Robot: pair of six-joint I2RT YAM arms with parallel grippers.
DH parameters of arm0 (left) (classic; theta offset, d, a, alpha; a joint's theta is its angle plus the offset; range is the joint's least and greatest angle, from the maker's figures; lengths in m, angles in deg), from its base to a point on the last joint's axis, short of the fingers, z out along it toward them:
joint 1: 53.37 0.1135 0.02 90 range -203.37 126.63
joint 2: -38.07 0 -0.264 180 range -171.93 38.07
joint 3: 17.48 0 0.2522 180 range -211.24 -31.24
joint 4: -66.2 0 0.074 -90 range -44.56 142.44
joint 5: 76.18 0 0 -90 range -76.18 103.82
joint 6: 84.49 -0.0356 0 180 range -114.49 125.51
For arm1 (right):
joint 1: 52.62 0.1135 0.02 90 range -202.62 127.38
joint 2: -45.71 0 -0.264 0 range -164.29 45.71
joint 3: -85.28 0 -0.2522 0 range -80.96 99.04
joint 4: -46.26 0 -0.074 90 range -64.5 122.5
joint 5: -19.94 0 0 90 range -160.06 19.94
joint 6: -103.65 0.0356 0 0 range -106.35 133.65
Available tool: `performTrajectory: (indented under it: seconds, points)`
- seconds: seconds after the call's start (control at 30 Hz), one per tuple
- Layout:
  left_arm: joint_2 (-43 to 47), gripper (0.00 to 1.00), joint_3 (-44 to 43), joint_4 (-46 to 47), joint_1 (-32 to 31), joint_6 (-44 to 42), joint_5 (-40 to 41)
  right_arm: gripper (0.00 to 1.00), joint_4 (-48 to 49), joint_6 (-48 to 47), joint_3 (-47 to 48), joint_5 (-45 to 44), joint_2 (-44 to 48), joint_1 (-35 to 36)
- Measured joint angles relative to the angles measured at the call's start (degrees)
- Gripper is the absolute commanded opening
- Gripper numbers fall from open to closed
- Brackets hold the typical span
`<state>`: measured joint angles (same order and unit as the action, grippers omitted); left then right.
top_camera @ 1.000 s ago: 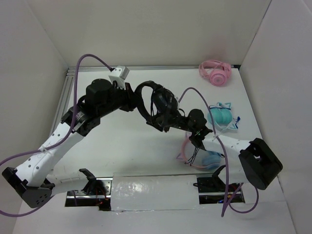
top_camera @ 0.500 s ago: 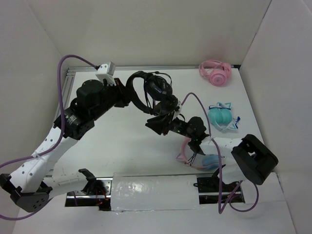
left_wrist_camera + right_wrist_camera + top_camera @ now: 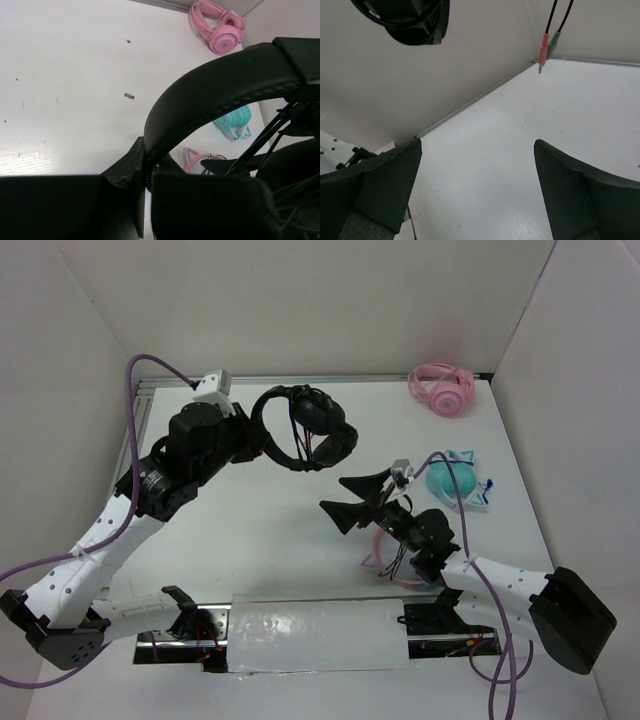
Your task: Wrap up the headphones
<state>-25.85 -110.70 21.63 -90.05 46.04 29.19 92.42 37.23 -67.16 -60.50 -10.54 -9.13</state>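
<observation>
The black headphones hang in the air above the table's back middle. My left gripper is shut on their headband. The thin black cable lies looped across the earcups. In the left wrist view the headband arches out of the left gripper, with cable strands at the right. My right gripper stands open and holds nothing, below and to the right of the headphones and apart from them. In the right wrist view an earcup and the pink and green plugs hang above the right gripper.
Pink headphones lie at the back right corner. Teal cat-ear headphones lie by the right wall. Pink-and-blue cat-ear headphones lie under my right arm. White walls close off the left, back and right.
My right gripper has opened wide and drawn back to the right, away from the headphones. My left gripper has carried the headphones toward the back left.
</observation>
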Motion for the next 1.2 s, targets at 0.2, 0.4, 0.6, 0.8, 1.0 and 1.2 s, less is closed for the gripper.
performTrajectory:
  seconds: [0.2,0.4,0.6,0.8,1.0,1.2]
  points:
    - [-0.1,0.0,-0.2,-1.6,-1.0,2.1,0.5,1.0,1.0,-0.3,3.2,-5.3,-4.6,0.4]
    - [-0.8,0.0,-2.1,-1.8,-2.6,3.3,0.7,1.0,3.3,-2.3,12.0,-9.7,-12.7,0.4]
    - [-0.7,0.0,-2.7,-1.3,-2.9,4.8,2.3,0.97,7.2,-2.4,18.9,-12.5,-20.6,-1.2]
    - [-0.5,0.0,-2.7,-1.4,-3.5,4.9,1.2,0.93,8.0,-0.8,23.4,-12.9,-27.5,-4.0]
    - [-0.3,0.0,-3.5,-1.8,-3.8,4.8,0.3,0.84,10.3,-0.2,27.7,-13.0,-31.5,-4.3]
    - [-0.2,0.0,-4.4,-1.6,-4.0,4.8,0.2,0.1,12.5,2.8,30.1,-12.1,-33.6,-5.4]
